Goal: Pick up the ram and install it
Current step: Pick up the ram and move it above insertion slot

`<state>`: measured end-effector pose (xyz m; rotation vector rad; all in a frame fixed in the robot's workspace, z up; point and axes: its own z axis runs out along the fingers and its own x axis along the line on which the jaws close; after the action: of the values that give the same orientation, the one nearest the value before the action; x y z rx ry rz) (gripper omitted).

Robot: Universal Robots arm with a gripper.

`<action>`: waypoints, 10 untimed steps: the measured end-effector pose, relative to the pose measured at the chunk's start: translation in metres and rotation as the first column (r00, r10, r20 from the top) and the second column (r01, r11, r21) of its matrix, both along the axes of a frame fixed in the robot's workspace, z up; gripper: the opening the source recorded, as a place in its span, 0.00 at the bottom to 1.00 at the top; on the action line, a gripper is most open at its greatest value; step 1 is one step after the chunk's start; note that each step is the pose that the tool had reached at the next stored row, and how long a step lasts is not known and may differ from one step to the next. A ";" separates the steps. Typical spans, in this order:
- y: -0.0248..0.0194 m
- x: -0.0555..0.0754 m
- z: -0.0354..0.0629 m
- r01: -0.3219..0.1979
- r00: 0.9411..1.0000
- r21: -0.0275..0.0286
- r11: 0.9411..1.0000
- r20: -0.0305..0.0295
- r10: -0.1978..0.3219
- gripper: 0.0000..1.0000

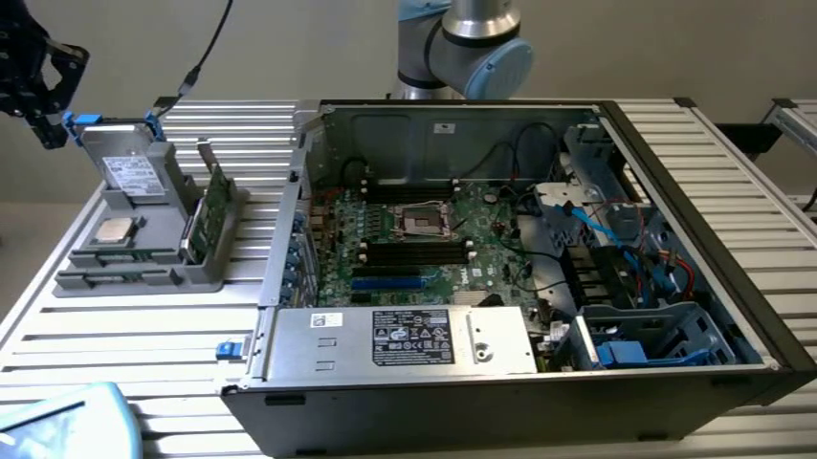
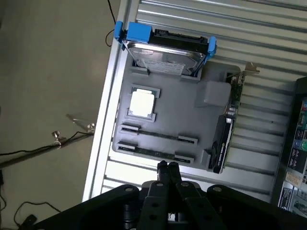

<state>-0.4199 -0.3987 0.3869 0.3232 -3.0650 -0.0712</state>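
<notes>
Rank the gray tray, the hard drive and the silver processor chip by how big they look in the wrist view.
1. gray tray, largest
2. hard drive, seen tilted, so possibly understated
3. silver processor chip, clearly smallest

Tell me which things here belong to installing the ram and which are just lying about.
For the job: ram, motherboard's memory slots, shut claw.
Lying about: hard drive, processor chip, green card with bracket, power supply.
</notes>
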 end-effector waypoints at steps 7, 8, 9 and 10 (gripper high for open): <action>0.0000 0.000 -0.0002 -0.127 0.992 0.000 0.992 0.000 0.127 0.11; 0.0000 0.000 -0.0004 -0.145 0.989 0.000 0.989 0.000 0.145 0.11; 0.0000 0.000 -0.0005 -0.163 0.987 0.000 0.987 0.000 0.163 0.11; 0.0000 0.000 -0.0006 -0.181 0.983 0.001 0.983 0.000 0.181 0.11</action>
<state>-0.4199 -0.3987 0.3863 0.5997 -3.0194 -0.0638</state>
